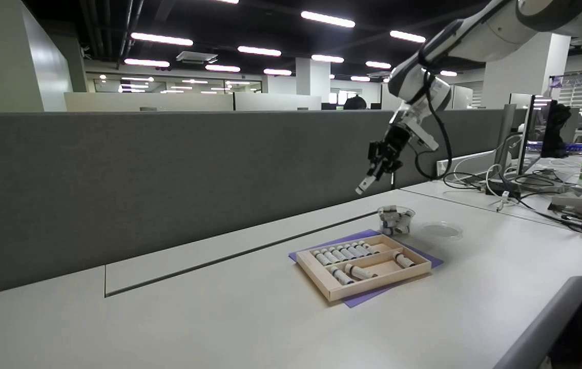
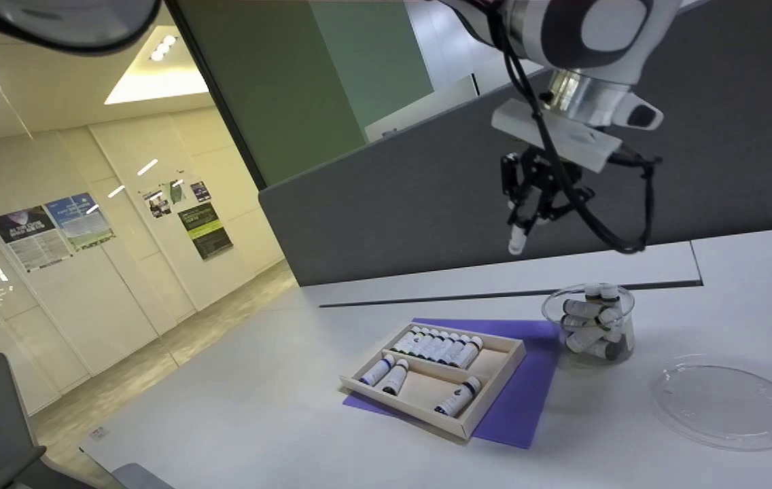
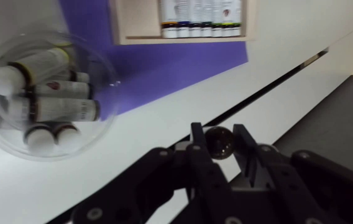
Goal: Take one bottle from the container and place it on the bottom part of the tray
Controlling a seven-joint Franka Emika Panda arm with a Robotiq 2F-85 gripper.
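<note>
My gripper [image 1: 380,163] is shut on a small white-labelled bottle [image 1: 366,184], held tilted in the air above the desk, over the back side of the container. In the wrist view the bottle's dark round base [image 3: 220,142] shows between the fingertips. The container [image 2: 626,343] is a clear round jar with several bottles lying and standing in it; it also shows in the wrist view [image 3: 103,73]. The tan wooden tray [image 2: 403,409] lies beside it. Its far row holds several bottles side by side; its near, bottom row holds two bottles at one end and one at the other.
A purple sheet [image 2: 529,394] lies under the tray. A clear round lid [image 2: 729,404] lies flat near the container. A grey partition [image 1: 193,189] stands along the desk's back edge. Monitors and cables [image 1: 521,179] are at the desk's far end.
</note>
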